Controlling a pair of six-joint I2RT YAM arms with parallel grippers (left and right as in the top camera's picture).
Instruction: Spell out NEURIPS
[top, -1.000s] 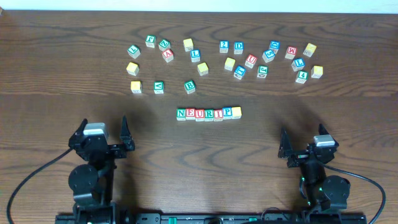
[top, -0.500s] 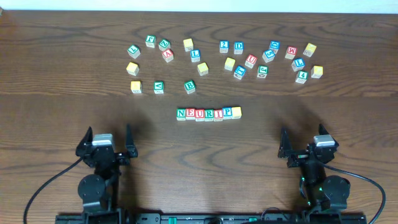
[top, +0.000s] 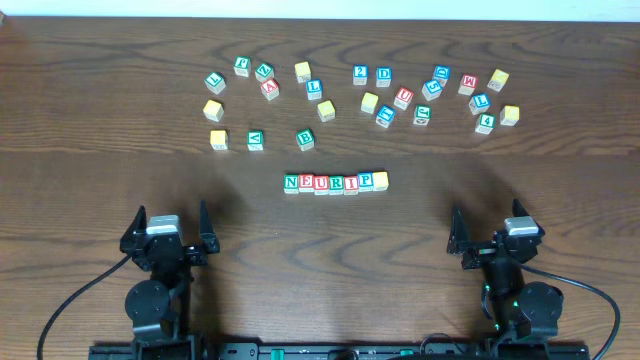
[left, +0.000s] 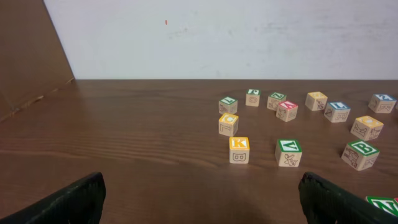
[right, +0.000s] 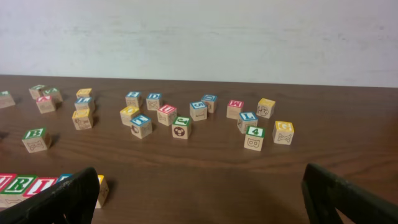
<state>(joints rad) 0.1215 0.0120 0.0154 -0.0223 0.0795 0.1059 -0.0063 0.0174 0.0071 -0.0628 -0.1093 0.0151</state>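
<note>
1. The left gripper sits at the lower left of the overhead frame. Its jaws are spread wide with nothing between them. In its own wrist view the two dark fingers fill the bottom corners, with bare table between.
2. Upper left of the overhead frame, loose cubes lie scattered and apart from each other. Among them are a green L cube, a plain yellow one and a green B cube. The left wrist view shows a yellow K cube near frame centre.
3. At the centre of the overhead frame the NEURIPS row lies in one straight line, the cubes side by side. From the left it reads green N, red E, red U, green R, red I and blue P. A yellow-faced cube closes the right end, with no letter showing on top. The row is well apart from both grippers and below the scattered cubes.
4. Upper right of the overhead frame, more loose cubes are strewn, including a blue 2 cube, a blue D cube and a green 4 cube.
5. The right gripper sits at the lower right, jaws likewise wide apart and empty. In its wrist view the row's right end shows at the lower left edge, partly behind a finger.
</note>
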